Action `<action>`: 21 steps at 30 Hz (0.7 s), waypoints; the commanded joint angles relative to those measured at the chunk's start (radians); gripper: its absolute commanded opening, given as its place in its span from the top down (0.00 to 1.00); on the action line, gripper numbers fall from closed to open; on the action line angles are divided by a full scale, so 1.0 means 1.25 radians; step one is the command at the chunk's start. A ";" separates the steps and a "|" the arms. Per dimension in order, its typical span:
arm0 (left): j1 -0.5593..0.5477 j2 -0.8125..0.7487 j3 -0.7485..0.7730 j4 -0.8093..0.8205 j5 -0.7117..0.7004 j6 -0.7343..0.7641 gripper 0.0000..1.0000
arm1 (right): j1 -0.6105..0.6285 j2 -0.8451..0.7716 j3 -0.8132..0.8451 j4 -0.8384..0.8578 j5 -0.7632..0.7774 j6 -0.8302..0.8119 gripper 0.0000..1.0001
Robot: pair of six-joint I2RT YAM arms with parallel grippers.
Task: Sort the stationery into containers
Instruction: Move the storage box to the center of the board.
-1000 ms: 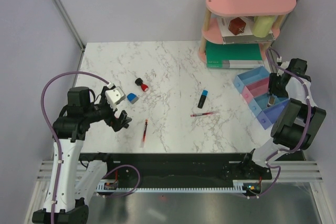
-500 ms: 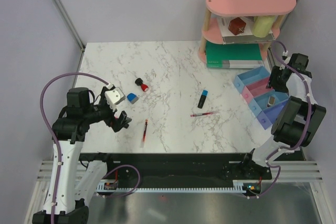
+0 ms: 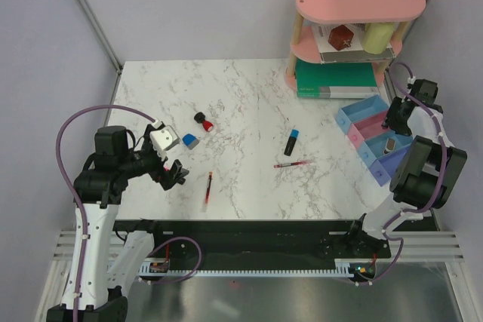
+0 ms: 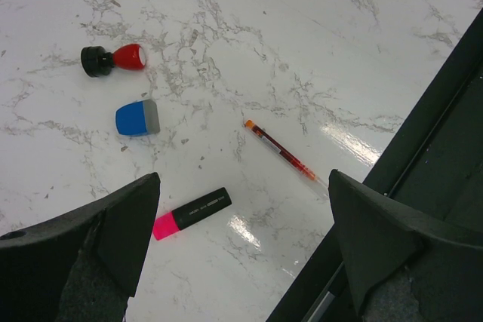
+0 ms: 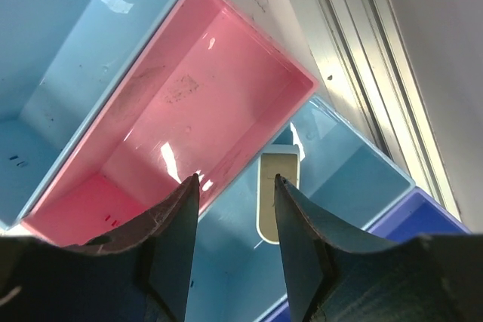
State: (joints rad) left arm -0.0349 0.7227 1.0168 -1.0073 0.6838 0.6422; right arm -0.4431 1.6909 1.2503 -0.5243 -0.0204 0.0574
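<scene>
Clip (image 5: 277, 195) lies in the light blue bin (image 5: 351, 186) beneath the released right pincer (image 5: 234, 180); left pincer (image 4: 243, 177) spread wide

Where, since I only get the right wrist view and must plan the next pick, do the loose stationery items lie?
Observer: A black marker with a blue cap lies mid-right on the white marble table, with a thin red pen just nearer the arms.
Operator: And by the left arm?
Observer: The open left gripper hovers over a black marker with a pink cap; a blue eraser lies a little beyond it.
</scene>
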 commanded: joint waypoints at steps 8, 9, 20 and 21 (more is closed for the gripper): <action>0.000 0.002 0.031 -0.008 0.005 -0.006 0.00 | 0.079 0.082 0.004 0.080 0.076 0.023 0.49; 0.000 0.004 0.033 -0.007 0.005 -0.007 0.00 | 0.088 0.090 0.004 0.082 0.080 0.019 0.49; 0.000 0.004 0.043 -0.013 0.008 -0.009 0.00 | 0.225 0.115 0.000 0.089 0.130 -0.040 0.53; 0.000 0.002 0.042 -0.014 0.008 -0.012 0.00 | 0.234 0.116 0.001 0.091 0.135 -0.041 0.53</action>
State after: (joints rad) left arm -0.0349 0.7322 1.0298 -1.0130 0.6838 0.6422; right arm -0.2161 1.8137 1.2495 -0.4675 0.1780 0.0265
